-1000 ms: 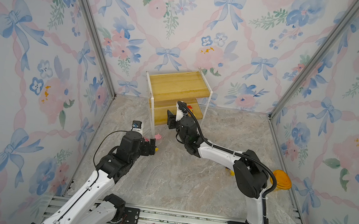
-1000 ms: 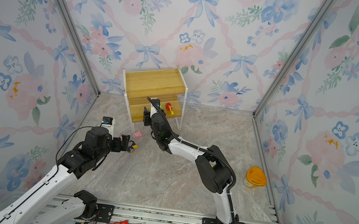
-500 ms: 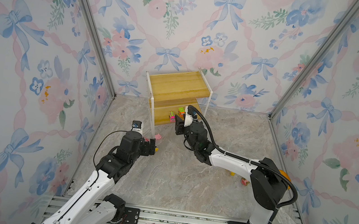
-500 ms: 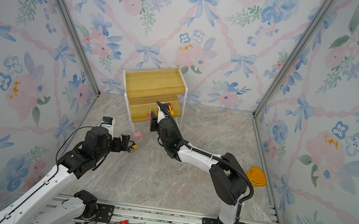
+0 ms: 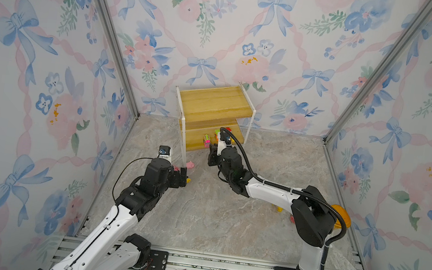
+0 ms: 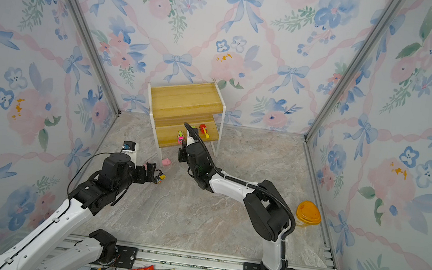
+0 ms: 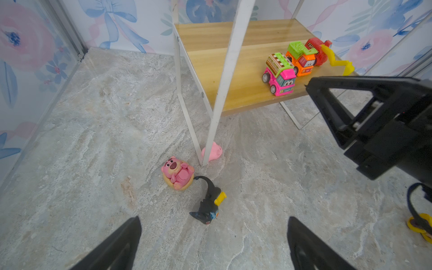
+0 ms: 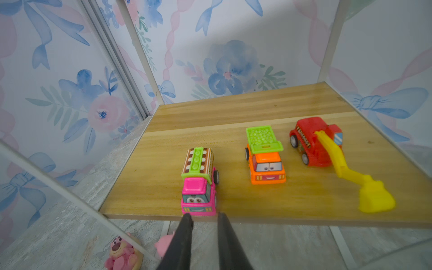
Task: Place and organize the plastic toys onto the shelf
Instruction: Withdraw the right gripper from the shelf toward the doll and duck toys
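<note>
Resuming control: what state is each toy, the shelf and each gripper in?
shelf, upright
pink car, upright on lower board
green-orange car, upright on lower board
red car, upright on lower board
pink pig, on floor by shelf leg
round pink figure, on floor
black-yellow figure, lying on floor
left gripper, fingers open, empty
right gripper, fingers shut, empty

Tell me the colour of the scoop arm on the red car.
Yellow scoop arm on the red car; clearest in the right wrist view.
</note>
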Available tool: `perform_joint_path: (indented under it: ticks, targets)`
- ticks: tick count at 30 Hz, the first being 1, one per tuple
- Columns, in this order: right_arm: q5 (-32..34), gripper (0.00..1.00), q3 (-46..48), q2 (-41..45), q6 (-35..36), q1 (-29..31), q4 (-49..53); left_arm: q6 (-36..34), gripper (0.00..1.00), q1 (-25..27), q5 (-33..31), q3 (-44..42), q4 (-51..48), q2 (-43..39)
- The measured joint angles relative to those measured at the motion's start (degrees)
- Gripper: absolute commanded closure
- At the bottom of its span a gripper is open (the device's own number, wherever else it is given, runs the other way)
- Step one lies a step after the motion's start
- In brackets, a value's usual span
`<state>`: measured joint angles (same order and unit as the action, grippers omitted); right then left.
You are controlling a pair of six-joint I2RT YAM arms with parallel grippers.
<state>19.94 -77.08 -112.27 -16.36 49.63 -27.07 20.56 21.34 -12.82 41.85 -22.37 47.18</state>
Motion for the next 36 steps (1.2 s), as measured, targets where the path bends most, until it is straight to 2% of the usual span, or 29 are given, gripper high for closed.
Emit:
perform_joint_path:
  ticks: [27,32,36]
  targets:
    - [-1.3,0.77,-7.9,-7.7,-0.4,-1.3,0.5,0.0,0.02,0.0,0.0,-0.1,0.0,0.0]
    - [-1.5,0.76,-3.9,-4.7,-0.3,-1.1,0.0,0.0,0.02,0.0,0.0,-0.1,0.0,0.0]
    - [-1.2,0.74,2.8,1.7,-0.4,-0.7,-0.1,0.0,0.02,0.0,0.0,-0.1,0.0,0.2]
